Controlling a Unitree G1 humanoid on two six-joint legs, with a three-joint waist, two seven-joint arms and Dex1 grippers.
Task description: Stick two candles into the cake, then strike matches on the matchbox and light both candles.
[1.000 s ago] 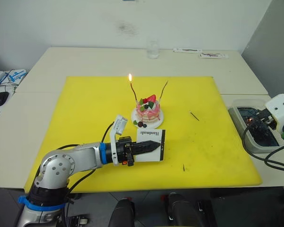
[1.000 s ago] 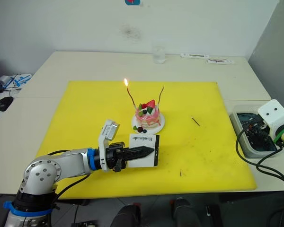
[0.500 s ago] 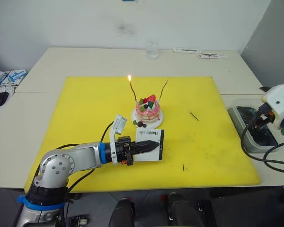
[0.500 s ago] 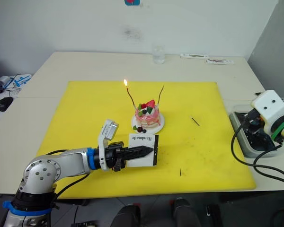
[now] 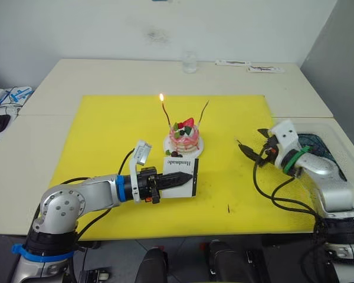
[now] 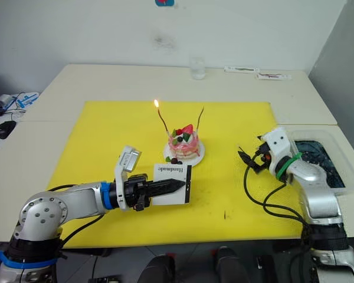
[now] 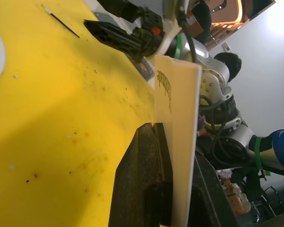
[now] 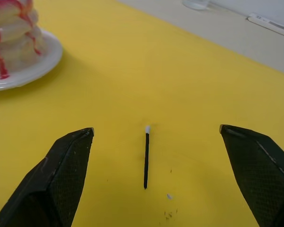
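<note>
Nearest the robot, the left pincer (image 5: 186,178) pinches the matchbox (image 5: 182,175) between its pressed-together fingers, holding it upright on edge just in front of the cake (image 5: 184,140). A loose match (image 5: 228,208) lies on the yellow mat (image 5: 106,130) to the right of the matchbox. Further right of the cake, the right pincer (image 5: 252,146) is spread wide, hovering low with another match (image 8: 146,159) lying between its fingers. The cake sits mid-mat on its white plate (image 8: 23,74); two candles stand in it, the left candle (image 5: 166,115) burning, the right candle (image 5: 203,111) unlit. Beyond the mat, a glass (image 5: 190,61) stands on the table (image 5: 106,73).
</note>
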